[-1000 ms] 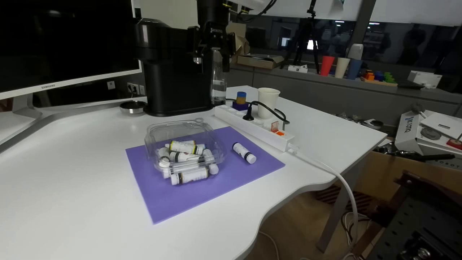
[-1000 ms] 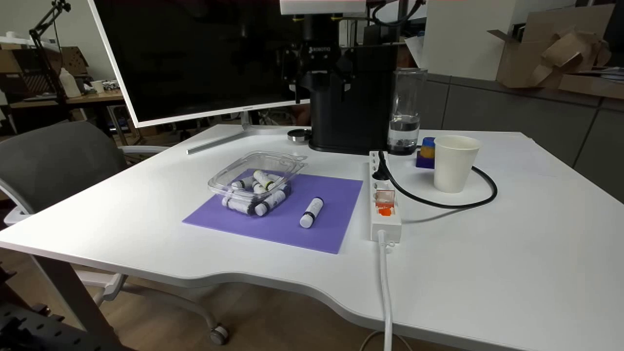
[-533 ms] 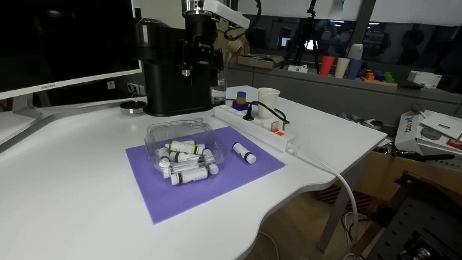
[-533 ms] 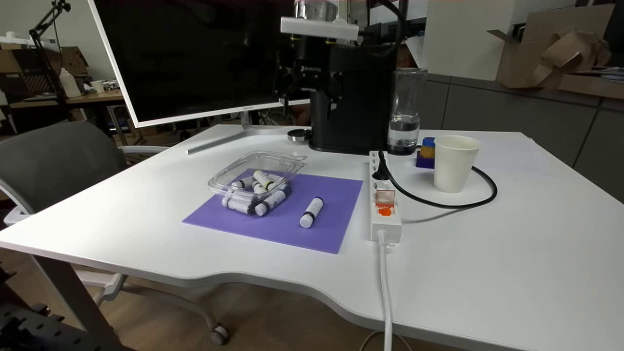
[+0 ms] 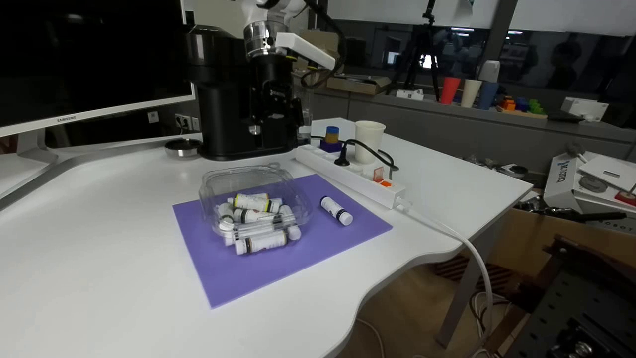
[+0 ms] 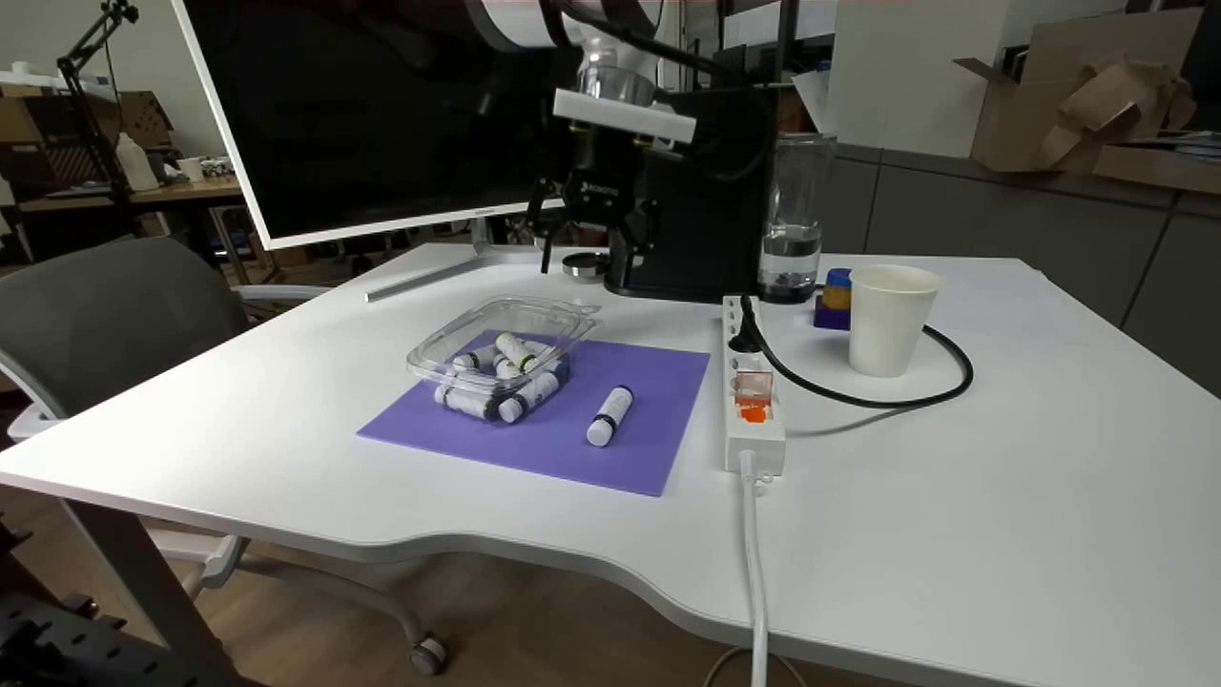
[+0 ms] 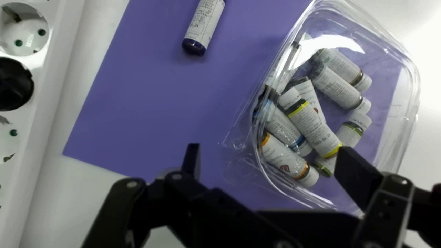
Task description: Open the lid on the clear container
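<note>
The clear container point(image 5: 258, 230) sits on the purple mat in both exterior views, with several white tubes inside it. The transparent lid point(image 6: 456, 336) lies over its top and looks closed; the seam between the two is hard to make out. In the wrist view the lid point(image 7: 365, 51) covers the tubes, and clear corner tabs point(image 7: 237, 144) stick out at its left. My gripper point(image 6: 591, 260) hangs behind the container, above the table and apart from it, before the black machine. In the wrist view the gripper point(image 7: 268, 148) is open and empty, fingers wide apart around the tabbed corner's image.
A loose tube point(image 5: 336, 211) lies on the purple mat point(image 5: 258, 273). A white power strip point(image 6: 754, 420) with a black cable runs beside the mat. A paper cup point(image 6: 889, 324), a water vessel point(image 6: 792, 248), a black machine point(image 6: 706, 210), a metal dish point(image 6: 582, 265) and a monitor point(image 6: 401, 124) stand around.
My gripper has come down in both exterior views, shifted a little left and tilted slightly. It stays open. The container, lid and tubes have not moved.
</note>
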Controlling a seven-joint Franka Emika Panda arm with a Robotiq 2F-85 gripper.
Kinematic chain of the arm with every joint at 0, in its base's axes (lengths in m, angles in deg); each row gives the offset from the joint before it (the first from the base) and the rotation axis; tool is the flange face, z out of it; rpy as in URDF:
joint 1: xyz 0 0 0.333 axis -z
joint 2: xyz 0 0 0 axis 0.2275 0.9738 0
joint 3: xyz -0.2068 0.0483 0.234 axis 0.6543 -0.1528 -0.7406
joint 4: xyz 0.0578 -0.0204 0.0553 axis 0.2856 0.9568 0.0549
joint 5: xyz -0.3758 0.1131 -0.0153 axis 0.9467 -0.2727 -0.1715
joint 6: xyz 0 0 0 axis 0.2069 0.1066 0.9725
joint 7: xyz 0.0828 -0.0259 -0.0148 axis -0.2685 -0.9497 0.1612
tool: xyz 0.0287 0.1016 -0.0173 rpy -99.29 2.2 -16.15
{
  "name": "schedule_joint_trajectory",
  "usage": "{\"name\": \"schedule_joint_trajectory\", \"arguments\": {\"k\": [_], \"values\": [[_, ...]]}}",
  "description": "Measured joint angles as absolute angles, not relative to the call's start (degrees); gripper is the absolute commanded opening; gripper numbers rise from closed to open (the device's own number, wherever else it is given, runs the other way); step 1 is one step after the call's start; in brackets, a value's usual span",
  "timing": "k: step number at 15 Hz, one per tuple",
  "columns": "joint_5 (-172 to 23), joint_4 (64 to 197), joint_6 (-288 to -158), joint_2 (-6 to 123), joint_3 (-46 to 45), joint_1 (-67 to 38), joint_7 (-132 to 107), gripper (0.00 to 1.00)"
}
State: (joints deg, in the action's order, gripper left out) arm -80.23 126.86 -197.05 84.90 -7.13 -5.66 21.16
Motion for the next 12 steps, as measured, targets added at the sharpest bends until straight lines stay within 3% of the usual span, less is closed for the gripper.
{"name": "schedule_joint_trajectory", "arguments": {"k": [12], "values": [[-79.74,116.98,-190.39,93.57,-8.32,-5.95,22.40,1.00]]}}
